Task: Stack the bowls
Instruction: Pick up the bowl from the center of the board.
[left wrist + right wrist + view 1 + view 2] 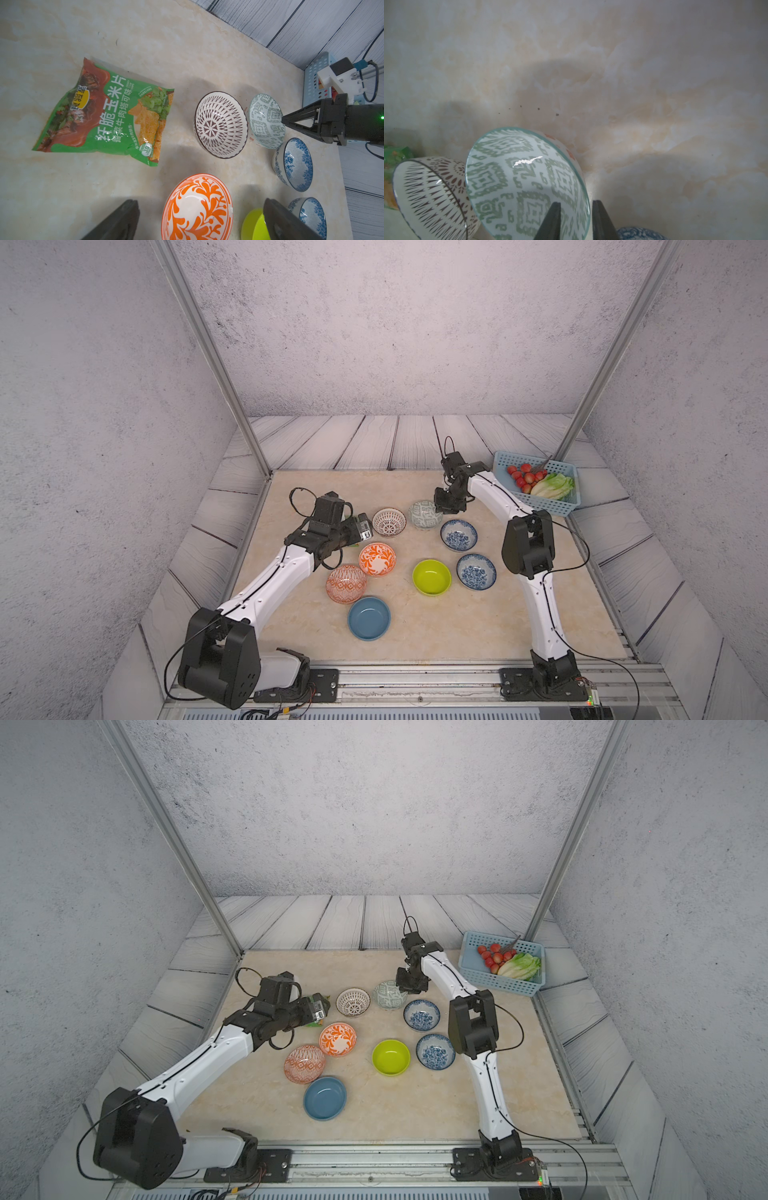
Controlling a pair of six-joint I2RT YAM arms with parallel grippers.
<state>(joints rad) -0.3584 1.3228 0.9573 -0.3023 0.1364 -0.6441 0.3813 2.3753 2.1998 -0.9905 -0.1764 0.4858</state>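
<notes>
Several bowls stand apart on the marble top in both top views: dark-lined white (388, 522), grey-green patterned (422, 514), two blue-floral (458, 535) (476, 571), lime (432, 576), orange-leaf (377, 559), orange-diamond (345, 584) and plain blue (369, 618). My right gripper (576, 202) straddles the rim of the grey-green bowl (525, 176), one finger inside and one outside, with a narrow gap left. My left gripper (199, 207) hangs wide open above the orange-leaf bowl (197, 209), holding nothing.
A green snack packet (104, 114) lies flat at the left, beside the dark-lined bowl (220, 124). A light blue basket (540, 506) with tomatoes and lettuce stands at the back right. Wooden planks border the marble top.
</notes>
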